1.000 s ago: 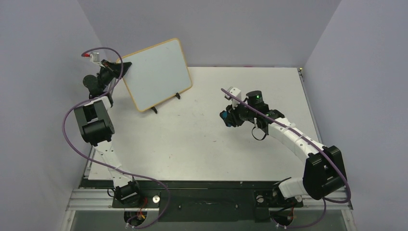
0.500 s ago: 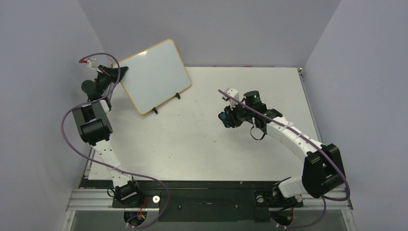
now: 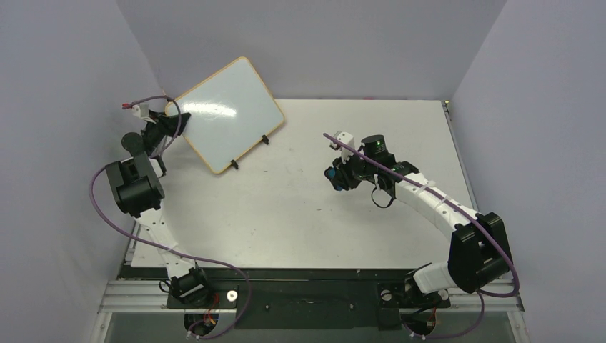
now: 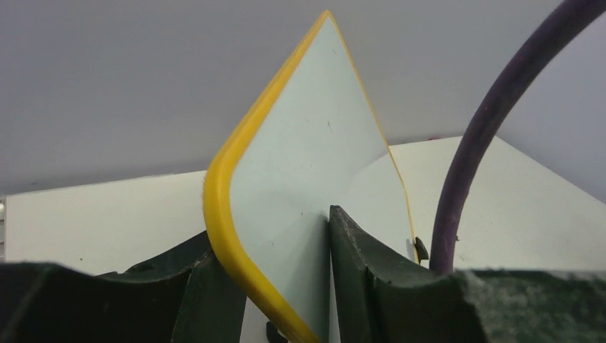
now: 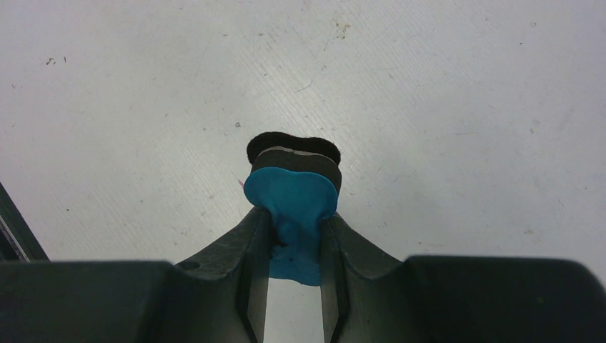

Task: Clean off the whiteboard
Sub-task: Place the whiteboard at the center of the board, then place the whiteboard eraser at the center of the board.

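The whiteboard [image 3: 229, 114] leans on its stand at the table's back left, its white face bare inside a tan-yellow frame. My left gripper [image 3: 179, 121] straddles its left corner. In the left wrist view the board [image 4: 314, 157] runs between the jaws of that gripper [image 4: 275, 229], which stand wider than the board is thick. The right finger rests against the white face and the left finger stands off behind the frame. Mid-table, my right gripper [image 3: 339, 175] hangs above the surface, shut on the blue eraser [image 5: 289, 193] with its black felt pad at the tip.
Black stand feet [image 3: 265, 141] poke out under the board's lower edge. The left arm's purple cable [image 4: 464, 164] loops close beside the board. Grey walls close in the white table [image 3: 300, 229] at the left, back and right.
The left jaws have parted from a tight hold on the board's corner. The board has swung round a little, its top corner shifting left. The right arm has barely moved.
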